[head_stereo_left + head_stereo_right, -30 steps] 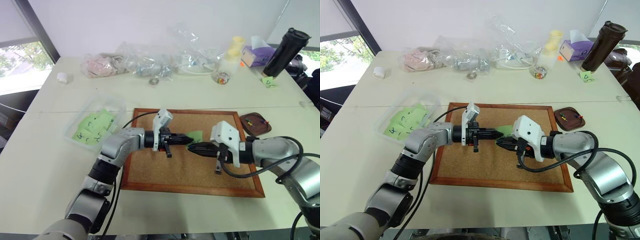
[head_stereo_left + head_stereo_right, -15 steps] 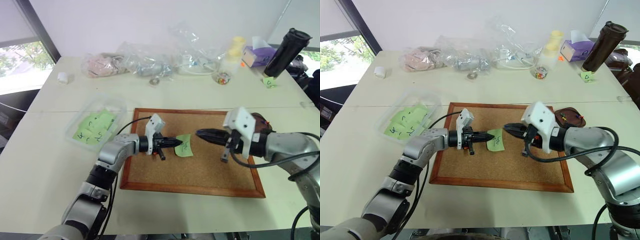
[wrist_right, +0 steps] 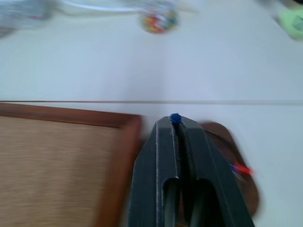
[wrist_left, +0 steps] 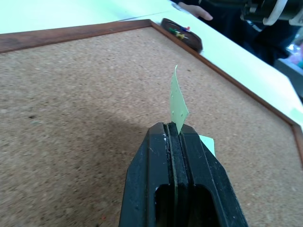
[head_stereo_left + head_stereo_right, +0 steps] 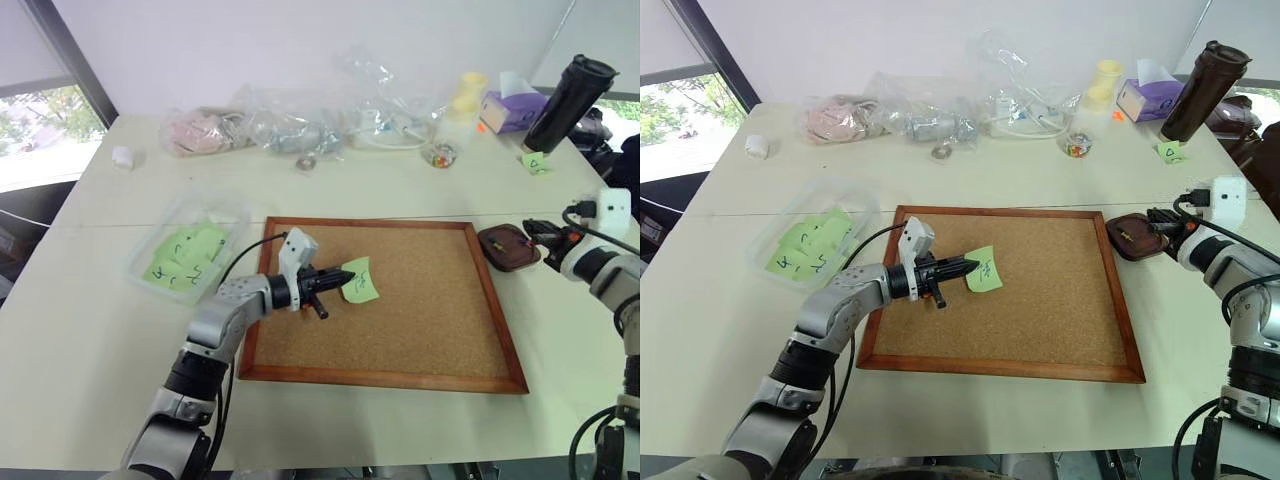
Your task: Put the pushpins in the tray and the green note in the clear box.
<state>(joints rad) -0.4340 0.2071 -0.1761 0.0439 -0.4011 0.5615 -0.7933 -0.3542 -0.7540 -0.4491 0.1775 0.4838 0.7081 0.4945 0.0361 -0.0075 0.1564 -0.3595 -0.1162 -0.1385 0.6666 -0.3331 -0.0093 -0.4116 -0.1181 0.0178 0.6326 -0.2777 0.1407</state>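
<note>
The left gripper (image 4: 174,128) has its two black fingers pressed together on one edge of the green note (image 5: 359,281), which stands up thin and edge-on between the tips in the left wrist view. In the head views that note hangs over the middle-left of the cork board (image 5: 1040,330), its face showing a few dark scribbled marks that cannot be read.

The right gripper (image 3: 175,120) is at the right edge of the head views, its fingers clamped on a pushpin with a small blue head (image 3: 175,117) that peeps out at the tips. It hovers over the tray (image 5: 1134,235) — the dark brown dish lying just beside the upper right corner of the cork board. A few more pushpins (image 4: 182,30), red and green among them, lie in the tray.

At the left of the frame, beside the board, sits the clear box (image 5: 154,236) with several green notes (image 5: 190,252) already in it, each carrying a short dark mark. Another green note with a D-like mark (image 5: 538,162) lies on the table (image 5: 90,330) at the upper right, near a tall dark bottle (image 5: 566,102). Clear plastic bags (image 5: 300,118) are strewn along the top of the frame — no labels on them can be made out.
</note>
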